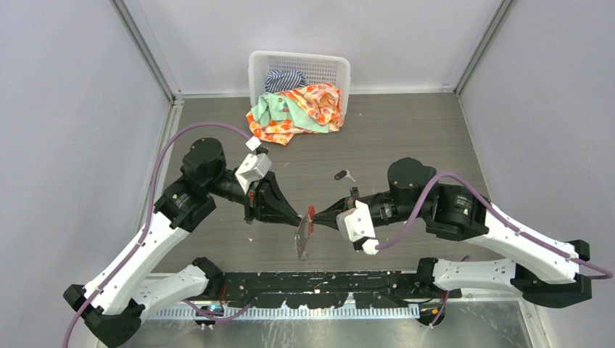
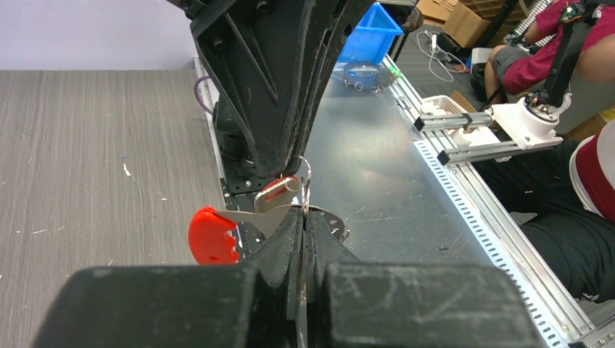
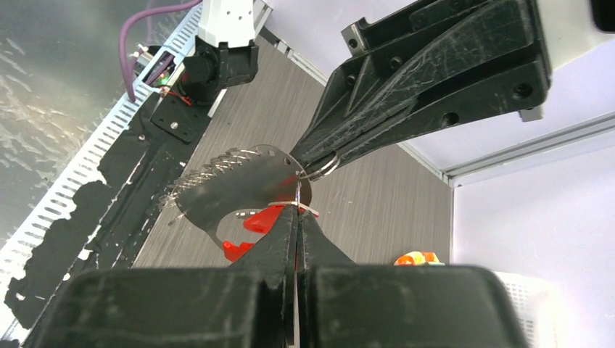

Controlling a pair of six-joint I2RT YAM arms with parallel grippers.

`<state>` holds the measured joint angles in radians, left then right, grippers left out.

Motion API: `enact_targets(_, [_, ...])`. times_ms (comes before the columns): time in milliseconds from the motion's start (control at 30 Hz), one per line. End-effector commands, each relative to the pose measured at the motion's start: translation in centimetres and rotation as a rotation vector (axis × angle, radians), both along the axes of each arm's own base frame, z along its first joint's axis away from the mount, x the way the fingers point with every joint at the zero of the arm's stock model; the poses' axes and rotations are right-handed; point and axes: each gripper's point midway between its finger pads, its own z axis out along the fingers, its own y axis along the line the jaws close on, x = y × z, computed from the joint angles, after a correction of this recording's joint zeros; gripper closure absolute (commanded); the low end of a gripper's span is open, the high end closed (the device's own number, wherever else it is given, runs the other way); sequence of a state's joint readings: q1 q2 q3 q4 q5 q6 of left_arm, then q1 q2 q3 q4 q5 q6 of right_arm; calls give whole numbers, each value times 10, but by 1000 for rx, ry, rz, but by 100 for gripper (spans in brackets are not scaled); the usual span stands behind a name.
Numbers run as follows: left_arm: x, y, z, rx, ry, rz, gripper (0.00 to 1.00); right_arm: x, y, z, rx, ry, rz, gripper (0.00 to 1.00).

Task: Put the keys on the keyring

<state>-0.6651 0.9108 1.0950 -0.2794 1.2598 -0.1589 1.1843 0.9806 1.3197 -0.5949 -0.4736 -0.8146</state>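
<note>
My two grippers meet tip to tip above the middle of the table, the left gripper and the right gripper both shut. Each pinches the thin wire of the keyring, whose flat silvery plate with a toothed edge hangs by them. The long red tag sits just under the right gripper's tip. A red part sticks out sideways, the silvery plate running in behind my left fingers; whether it is threaded on the ring I cannot tell. The black-headed key lies loose on the table behind the right arm.
A white basket stands at the back wall with patterned clothes spilling out of it onto the table. Grey walls close in left and right. A black rail runs along the near edge between the arm bases.
</note>
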Motion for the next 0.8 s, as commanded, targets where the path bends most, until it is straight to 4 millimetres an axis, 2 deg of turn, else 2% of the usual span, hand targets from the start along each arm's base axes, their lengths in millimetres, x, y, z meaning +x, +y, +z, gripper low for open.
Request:
enact_targets(0, [-1,1,21,-56,-63,3,100,-2,4,10,24,-22,28,99])
enact_targets(533, [-1,1,16,-45,-62,7,100,-3,2,21,58,-38,31,99])
enact_targets(767, [-1,1,17,-47,-66,2,100,3,-2,25,68,-55,-8,99])
